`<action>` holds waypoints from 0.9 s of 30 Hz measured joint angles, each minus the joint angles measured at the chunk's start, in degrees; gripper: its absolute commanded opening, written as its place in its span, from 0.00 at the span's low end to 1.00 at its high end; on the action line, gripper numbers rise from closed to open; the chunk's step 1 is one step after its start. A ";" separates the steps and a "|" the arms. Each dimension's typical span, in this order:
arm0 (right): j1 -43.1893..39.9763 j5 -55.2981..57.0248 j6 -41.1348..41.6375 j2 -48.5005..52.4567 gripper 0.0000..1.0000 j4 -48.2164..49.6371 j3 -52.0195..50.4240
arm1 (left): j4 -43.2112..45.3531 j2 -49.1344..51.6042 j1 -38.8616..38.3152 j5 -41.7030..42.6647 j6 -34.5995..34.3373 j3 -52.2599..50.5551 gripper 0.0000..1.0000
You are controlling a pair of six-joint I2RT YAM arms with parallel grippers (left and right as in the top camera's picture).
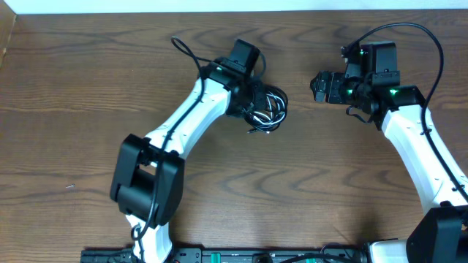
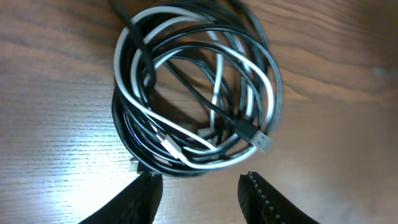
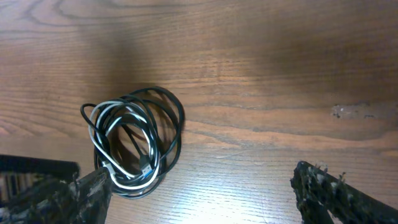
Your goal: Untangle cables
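The cables point(image 1: 268, 109) lie as one tangled coil of black cords and a white one on the wooden table, near its middle. In the left wrist view the coil point(image 2: 193, 93) fills the upper frame, and a silver-tipped plug point(image 2: 261, 142) rests on its right side. My left gripper point(image 2: 199, 182) is open just short of the coil's near edge. Nothing is between its fingers, and its left fingertip is still well above the cords. My right gripper point(image 3: 200, 177) stands wide open above the table to the right of the coil point(image 3: 134, 140), whose lower edge shows next to its left finger point(image 3: 93, 190).
The left arm point(image 1: 183, 124) reaches diagonally from its base point(image 1: 146, 183) up to the coil. The right arm point(image 1: 417, 146) comes in from the lower right. The table's far edge point(image 1: 219, 13) runs along the top. Bare wood lies between the two grippers.
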 measured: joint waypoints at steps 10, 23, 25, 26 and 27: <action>0.00 0.39 0.22 0.00 0.90 -0.42 0.00 | 1.05 6.01 -1.81 -2.64 -6.23 0.00 0.41; 0.00 0.61 0.22 0.00 0.92 -0.42 0.00 | 5.33 8.09 -1.81 -5.38 -7.50 0.00 0.42; 0.00 0.63 0.22 0.00 0.92 -0.42 0.00 | 5.92 8.13 -1.81 -6.10 -7.28 0.00 0.40; 0.00 0.63 0.22 0.00 0.92 -0.42 0.00 | 6.10 8.13 -1.81 -6.47 -6.95 0.00 0.41; 0.00 0.63 0.22 0.00 0.92 -0.42 0.00 | 6.14 8.13 -1.79 -6.75 -6.29 0.00 0.41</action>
